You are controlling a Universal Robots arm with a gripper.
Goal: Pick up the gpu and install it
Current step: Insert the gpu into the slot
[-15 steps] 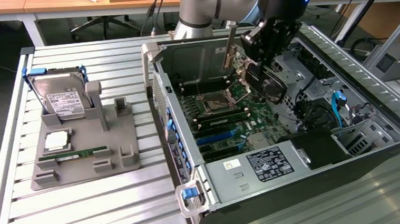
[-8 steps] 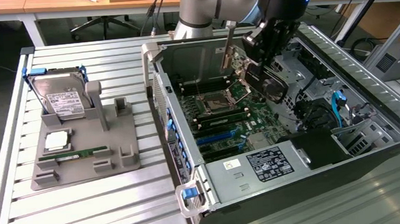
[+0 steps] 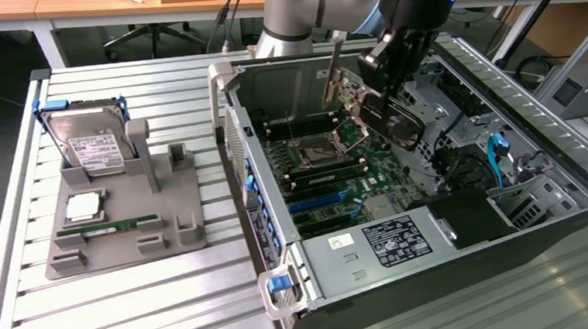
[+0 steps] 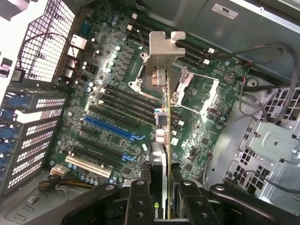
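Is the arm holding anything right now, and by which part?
The end effector clamps the gpu across its flat faces, at the end away from its silver bracket.

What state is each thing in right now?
gpu: held on edge over the motherboard, not yet seated.
end effector: shut on the gpu.
hard drive: standing in the gray holder.
memory stick: resting in the holder.
computer case: side open.
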